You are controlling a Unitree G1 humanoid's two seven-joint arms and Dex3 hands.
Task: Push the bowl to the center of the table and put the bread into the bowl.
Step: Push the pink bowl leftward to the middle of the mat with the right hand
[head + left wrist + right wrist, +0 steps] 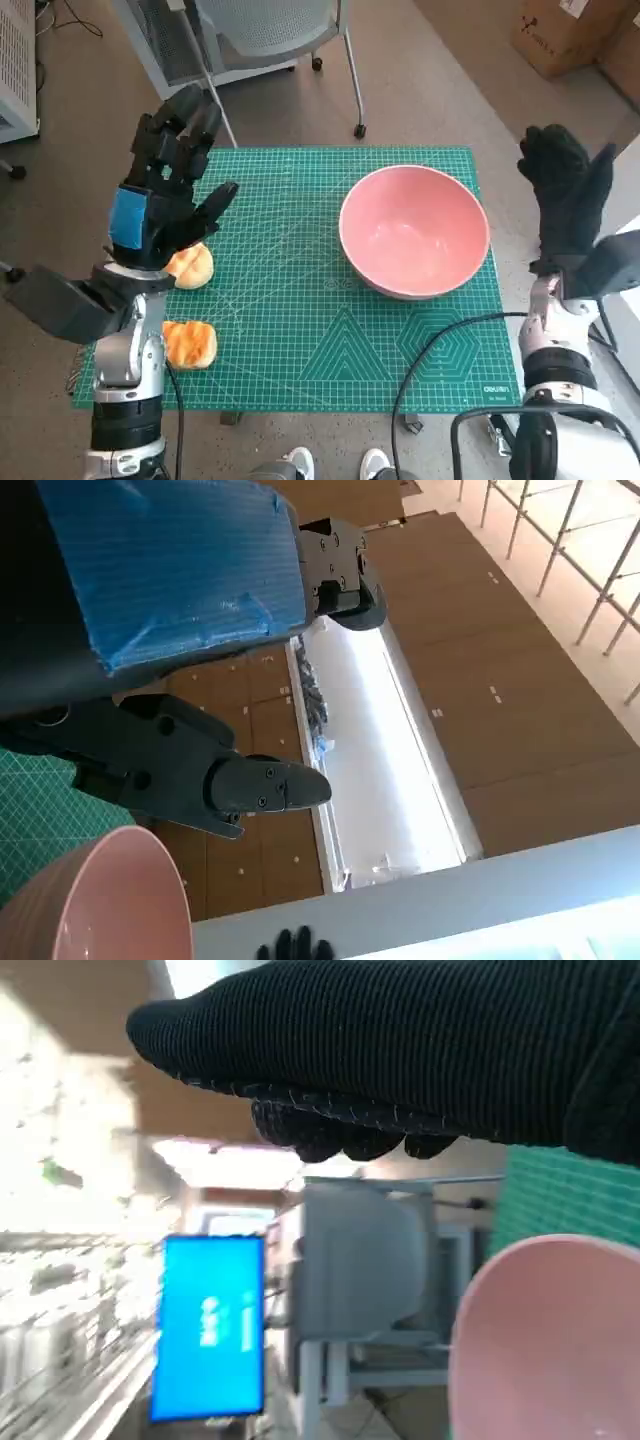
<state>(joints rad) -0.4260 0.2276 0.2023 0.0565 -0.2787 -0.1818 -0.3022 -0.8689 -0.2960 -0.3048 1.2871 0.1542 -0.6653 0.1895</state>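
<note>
— Pink bowl (415, 232) sits right of the surface's centre; bread (189, 266) lies left.
— I see both hands raised: left hand (165, 190) spread, empty; right hand (566, 190) seemingly open, ready to push.

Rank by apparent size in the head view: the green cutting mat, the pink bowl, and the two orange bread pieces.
1. Green cutting mat
2. Pink bowl
3. The two orange bread pieces: near one and far one look alike; the far one is partly hidden.
</note>
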